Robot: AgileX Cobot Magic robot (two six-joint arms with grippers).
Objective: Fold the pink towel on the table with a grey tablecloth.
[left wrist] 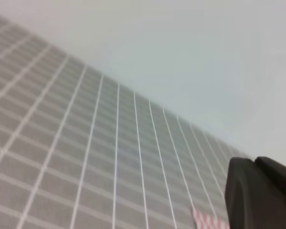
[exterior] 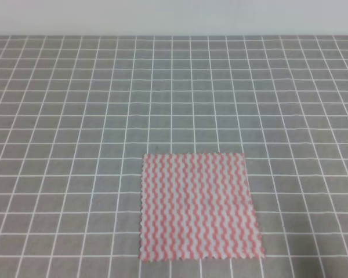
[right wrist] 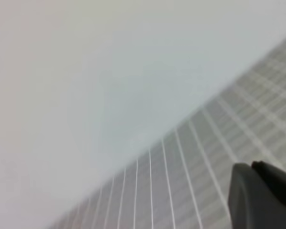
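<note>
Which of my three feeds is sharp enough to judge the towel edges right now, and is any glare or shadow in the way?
Exterior high: evenly lit, no glare or hard shadow; the pink towel is slightly soft, but its jagged edges read against the grey tablecloth. Left wrist: blurred, tilted, only a towel corner behind the dark left tool. Right wrist: most blurred, mostly pale wall, right tool at the corner, no towel.

We see the pink towel (exterior: 199, 206), striped in pink-and-white zigzags with jagged edges, lying flat and unfolded near the front of the table with a grey tablecloth (exterior: 75, 116)
</note>
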